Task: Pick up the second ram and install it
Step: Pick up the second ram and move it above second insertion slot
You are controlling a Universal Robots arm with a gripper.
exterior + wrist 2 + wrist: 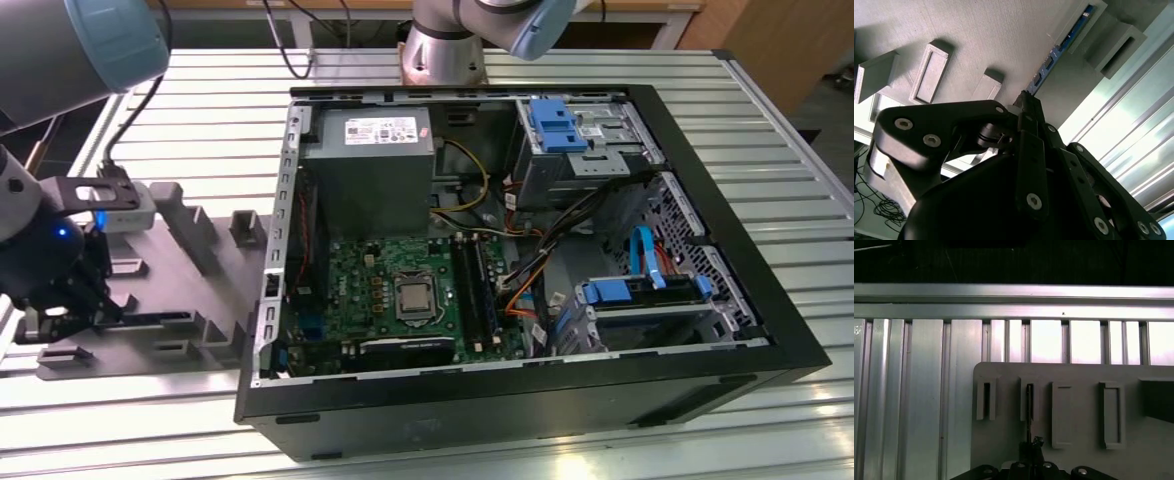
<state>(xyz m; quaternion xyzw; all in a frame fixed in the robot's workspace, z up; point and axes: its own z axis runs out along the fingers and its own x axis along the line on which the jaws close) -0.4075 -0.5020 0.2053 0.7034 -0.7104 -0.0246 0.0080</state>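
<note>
We see the gripper (63,318) low at the exterior view's left, hanging over the grey holder tray (160,358) that lies on the slatted metal tabletop (134,425). The open computer case (534,405) fills the middle of that view and stands just beside the tray on the exterior view's right. Its green motherboard (400,290) faces up inside, well apart from the gripper.

In both wrist views we find the second ram (1061,47) standing on edge on the tray. In the second wrist view it is a thin dark strip with small chips along its bluish face. Its far end sits in one of the tray's upright slotted blocks (1106,37). In the first wrist view the second ram (1029,415) appears as a narrow dark line running from a slotted block (1028,400) straight into the gripper (1031,452).

As far as we can judge, the gripper (1027,102) is drawn closed on the near end of the second ram, its black jaws meeting at the stick's edge. The stick has not left the tray.
</note>
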